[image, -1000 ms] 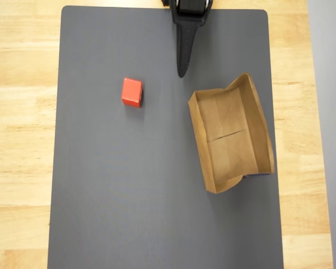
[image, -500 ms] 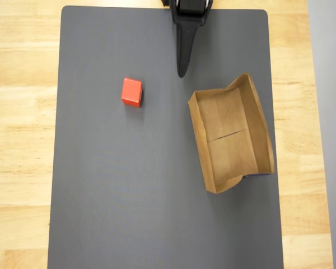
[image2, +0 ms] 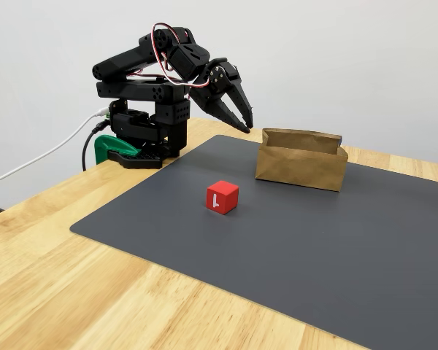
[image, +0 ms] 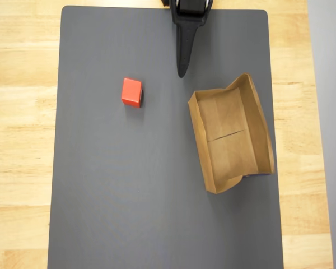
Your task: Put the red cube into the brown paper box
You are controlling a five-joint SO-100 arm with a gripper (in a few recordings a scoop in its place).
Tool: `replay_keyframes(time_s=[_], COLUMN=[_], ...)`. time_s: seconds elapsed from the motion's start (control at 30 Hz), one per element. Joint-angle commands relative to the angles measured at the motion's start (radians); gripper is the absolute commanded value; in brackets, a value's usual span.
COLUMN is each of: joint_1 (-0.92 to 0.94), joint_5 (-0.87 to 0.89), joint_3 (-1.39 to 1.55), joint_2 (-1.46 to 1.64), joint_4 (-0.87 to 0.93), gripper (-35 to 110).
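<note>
Grey mat (image2: 292,240) covers the wooden tabletop (image2: 73,292). On the mat sits the red cube (image2: 223,197), alone. Farther back on the mat stands the brown paper box (image2: 301,160), well apart from the cube. Beyond the mat's far edge, the black tool (image2: 244,121) hangs in the air, its fingers a little apart.

Bright, even light; soft shadows, sharp focus.

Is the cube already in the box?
No, in the overhead view the cube sits on the grey mat, well left of the box.
</note>
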Motion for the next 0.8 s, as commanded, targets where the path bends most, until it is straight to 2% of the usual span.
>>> replay_keyframes(time_s=[0.0, 0.77], joint_1=[0.012, -0.008], joint_5=[-0.003, -0.028], joint_3=[-0.002, -0.002], joint_2=[-0.003, -0.003], joint_4=[0.006, 0.006], gripper=[0, 0])
